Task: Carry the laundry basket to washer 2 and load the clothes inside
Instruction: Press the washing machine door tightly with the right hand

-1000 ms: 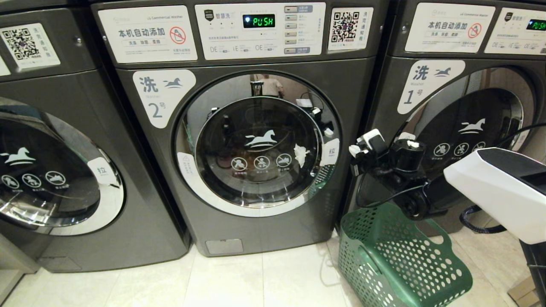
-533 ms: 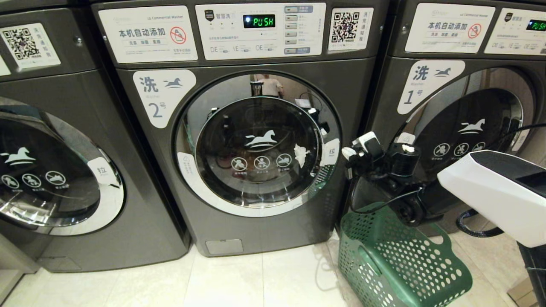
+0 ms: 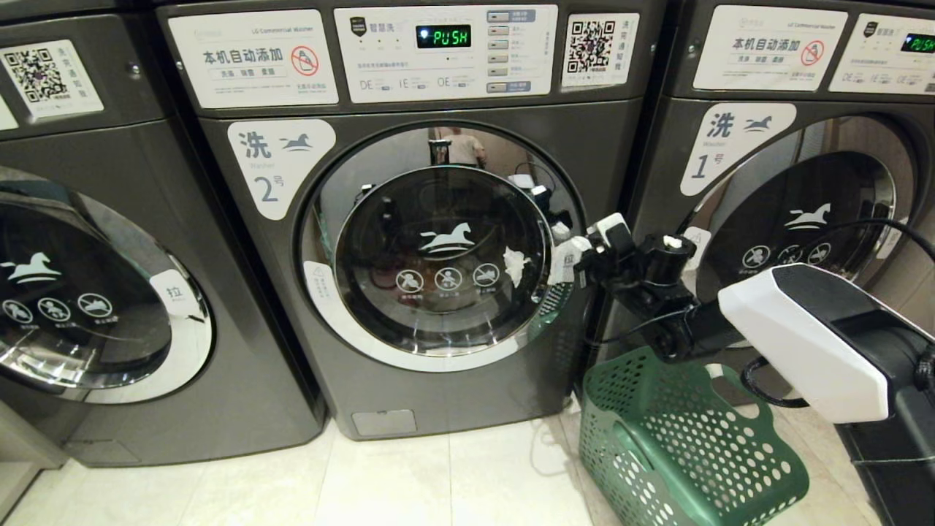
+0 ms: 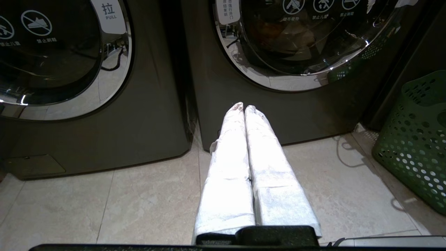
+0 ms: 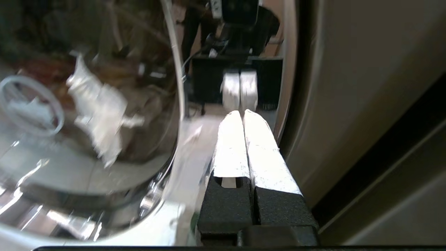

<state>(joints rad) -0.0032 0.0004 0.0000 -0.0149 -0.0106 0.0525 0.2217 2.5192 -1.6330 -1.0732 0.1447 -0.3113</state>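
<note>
Pale beige floor tiles (image 3: 453, 478) with thin grout lines run along the foot of a row of dark grey front-loading machines. The unlabelled washer (image 3: 109, 292) stands at the left, and the washer marked 1 (image 3: 789, 183) at the right, each with a chrome-ringed glass door. White panels with QR codes and printed text cross their tops. A green display (image 3: 443, 36) reads PUSH. Warm indoor light glints off the chrome.

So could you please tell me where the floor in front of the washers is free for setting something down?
Bare tiles lie before washer 2, bordered on the right by the laundry basket. It is crowded at the door's right edge, where the right gripper, jaws shut, sits above the basket.
</note>
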